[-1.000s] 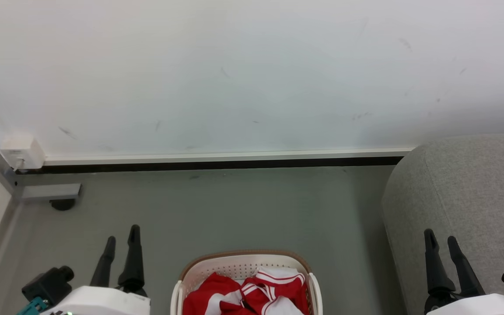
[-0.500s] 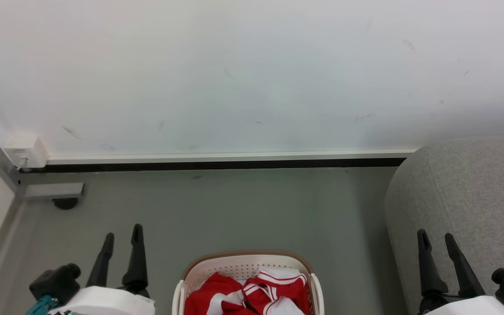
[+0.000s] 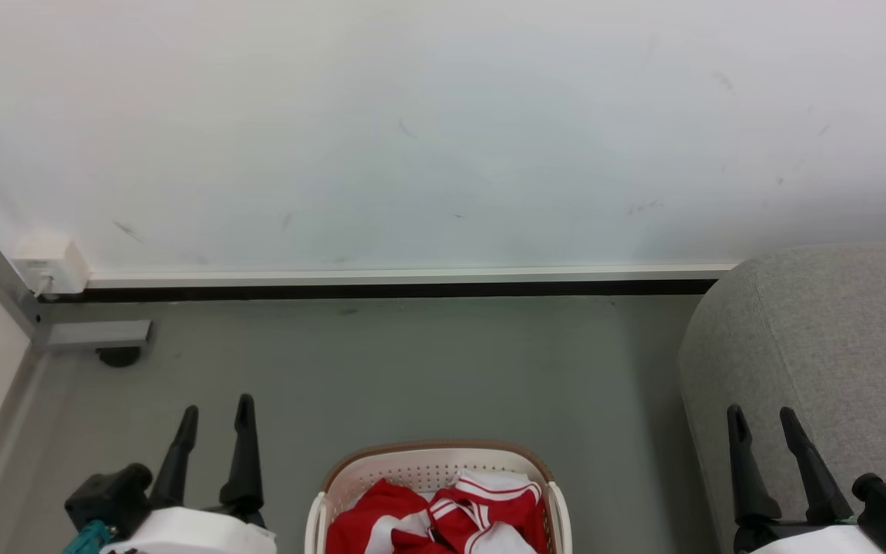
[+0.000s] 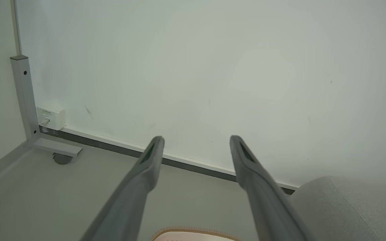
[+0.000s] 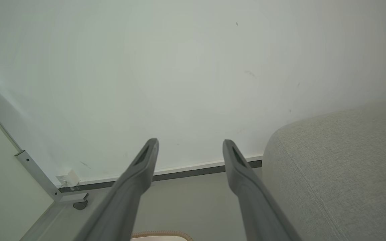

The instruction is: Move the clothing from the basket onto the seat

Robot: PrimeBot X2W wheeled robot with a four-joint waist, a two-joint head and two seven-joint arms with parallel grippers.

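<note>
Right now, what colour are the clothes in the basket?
Red and white, with striped trim: the clothing shows best in the head view.

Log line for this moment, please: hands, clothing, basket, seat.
left hand: open, empty | right hand: open, empty | clothing: in basket | seat: right of basket | stage: nothing grasped yet

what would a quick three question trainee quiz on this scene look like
1. True or false: the clothing lies in the basket.
2. The seat stands on which side of the basket? A) robot's left B) robot's right C) behind it, against the wall
3. Fill in: the left gripper and the right gripper are both ____, holding nothing.

Key: 1 true; 2 B; 3 open
</note>
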